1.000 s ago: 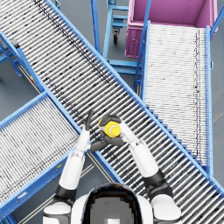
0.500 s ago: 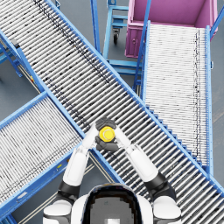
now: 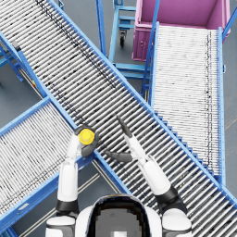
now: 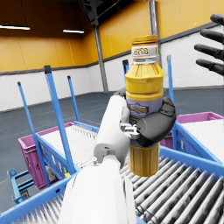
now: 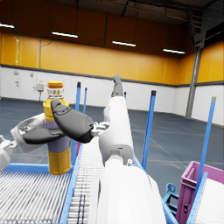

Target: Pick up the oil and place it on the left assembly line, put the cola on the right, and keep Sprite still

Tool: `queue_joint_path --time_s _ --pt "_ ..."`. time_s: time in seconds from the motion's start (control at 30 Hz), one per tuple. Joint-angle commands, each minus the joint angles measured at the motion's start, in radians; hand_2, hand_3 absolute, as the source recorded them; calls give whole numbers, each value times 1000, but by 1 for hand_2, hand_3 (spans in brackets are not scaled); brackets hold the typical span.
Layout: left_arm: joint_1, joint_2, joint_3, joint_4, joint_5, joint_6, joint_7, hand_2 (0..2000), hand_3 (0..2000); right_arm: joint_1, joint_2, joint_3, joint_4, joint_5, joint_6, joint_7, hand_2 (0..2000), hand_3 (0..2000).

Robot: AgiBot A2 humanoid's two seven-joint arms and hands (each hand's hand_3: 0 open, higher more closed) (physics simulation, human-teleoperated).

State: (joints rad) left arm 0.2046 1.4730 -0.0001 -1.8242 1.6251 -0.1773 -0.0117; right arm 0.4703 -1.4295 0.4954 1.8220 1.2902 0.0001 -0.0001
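- Right now the oil bottle [image 4: 144,109] is upright in the air, about over the edge of the left assembly line [image 3: 28,152].
- The left hand [image 4: 153,124] has its fingers clamped round the bottle's middle.
- The right hand [image 3: 126,147] hovers beside it, fingers spread, empty.
- Carrying step, I'd judge; next comes a swing left and a gentle lowering onto the rollers.

Orange-over-white walls [image 5: 144,65]; grey floor [image 3: 16,104]; ceiling strip lights [image 5: 65,34]; magenta bin [image 3: 185,11]
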Motion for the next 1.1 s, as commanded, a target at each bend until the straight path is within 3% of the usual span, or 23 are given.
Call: queue_joint_path --time_s 0.03,0.23,0.43,0.47,0.5,0.57,0.63,0.73,0.83,0.87,0.9,1.03,1.1 --pt "-50 20 -199 9 0 -1 1 2000 2000 25 -27 11 -22 0 0 0 0 0" --pt "-75 31 -423 111 0 -1 5 2000 2000 57 -79 53 -87 0 0 0 0 0" --pt "-55 -6 -578 221 0 3 5 2000 2000 69 -110 64 -108 0 0 0 0 0" --pt "-52 -12 -607 236 0 3 4 639 1673 69 -114 65 -110 0 0 0 0 0" --pt "-39 -21 -627 255 0 49 6 0 1347 68 -115 73 -105 0 0 0 0 0" --pt "-18 -56 -676 265 0 111 9 0 693 63 -117 76 -109 0 0 0 0 0" --pt "-15 -57 -717 256 -1 143 10 0 40 61 -121 72 -109 0 0 0 0 0" --pt "-9 -75 -763 193 -1 165 11 0 0 52 -122 62 -106 0 0 0 0 0" --pt "6 -108 -721 79 -1 173 12 0 0 64 -139 -7 -110 0 0 0 0 0" --pt "2 -103 -697 49 -1 174 12 0 0 268 148 252 -92 0 0 0 0 0" --pt "3 -107 -662 30 -1 175 12 0 0 107 -72 -29 -91 -1 0 0 0 0" --pt "-9 -94 -497 -15 -1 177 12 0 0 85 -53 -153 -68 0 0 0 0 0" --pt "3 -110 -422 -36 0 177 12 0 0 84 -58 -207 -58 0 0 0 0 0"
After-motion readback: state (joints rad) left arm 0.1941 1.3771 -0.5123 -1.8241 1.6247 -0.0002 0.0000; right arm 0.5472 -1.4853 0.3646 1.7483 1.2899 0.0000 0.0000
